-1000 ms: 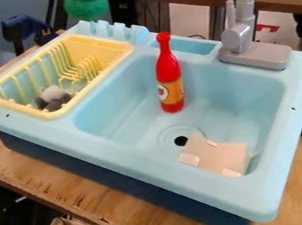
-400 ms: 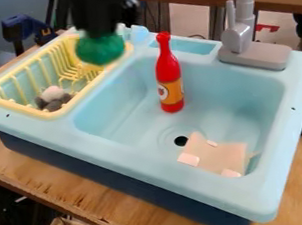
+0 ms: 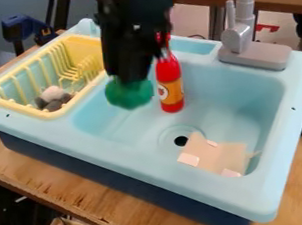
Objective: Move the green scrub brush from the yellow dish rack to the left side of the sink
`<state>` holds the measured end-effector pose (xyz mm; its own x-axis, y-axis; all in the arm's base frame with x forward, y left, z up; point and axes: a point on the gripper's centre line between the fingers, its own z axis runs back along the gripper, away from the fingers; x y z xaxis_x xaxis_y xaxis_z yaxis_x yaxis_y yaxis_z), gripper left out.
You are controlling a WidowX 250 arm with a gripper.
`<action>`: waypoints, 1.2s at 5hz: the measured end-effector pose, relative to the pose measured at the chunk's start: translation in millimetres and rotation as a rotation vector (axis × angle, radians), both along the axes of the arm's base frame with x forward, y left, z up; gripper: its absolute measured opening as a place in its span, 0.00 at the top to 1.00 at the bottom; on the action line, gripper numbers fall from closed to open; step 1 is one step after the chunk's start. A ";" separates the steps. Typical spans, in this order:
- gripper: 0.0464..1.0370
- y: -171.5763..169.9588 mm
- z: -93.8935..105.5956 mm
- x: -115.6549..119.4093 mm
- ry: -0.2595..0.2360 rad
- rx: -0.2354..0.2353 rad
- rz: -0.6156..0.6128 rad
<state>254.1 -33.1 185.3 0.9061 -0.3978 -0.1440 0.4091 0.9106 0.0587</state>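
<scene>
One plywood worktop (image 3: pixel 88 198) lies nearest me, carrying the pale-blue plastic toy sink (image 3: pixel 152 165). Inside the basin, beside the drain, rests a flat tan piece (image 3: pixel 218 156), probably light and easy to bend. Beyond it, my claw (image 3: pixel 129 80) holds a rounded green thing (image 3: pixel 130 96) by its top, over the basin's left part. I can't tell its material through the blur; I judge it light, perhaps with some give, and its round sides might roll out of an off-centre pinch. I'd grip across its middle, moderately. Just beside it stands a red plastic bottle (image 3: pixel 170 85) with an orange label, likely slick and tippy; its body offers the surest hold. Farther back rises the grey faucet (image 3: pixel 238 36).
</scene>
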 end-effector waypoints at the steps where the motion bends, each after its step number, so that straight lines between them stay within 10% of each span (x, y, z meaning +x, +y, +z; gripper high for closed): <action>1: 0.68 -1.0 -21.6 13.4 0.010 0.005 0.020; 4: 0.68 25.6 -67.0 27.9 0.078 0.078 0.107; 6: 0.64 27.7 -81.5 19.8 0.073 0.032 0.084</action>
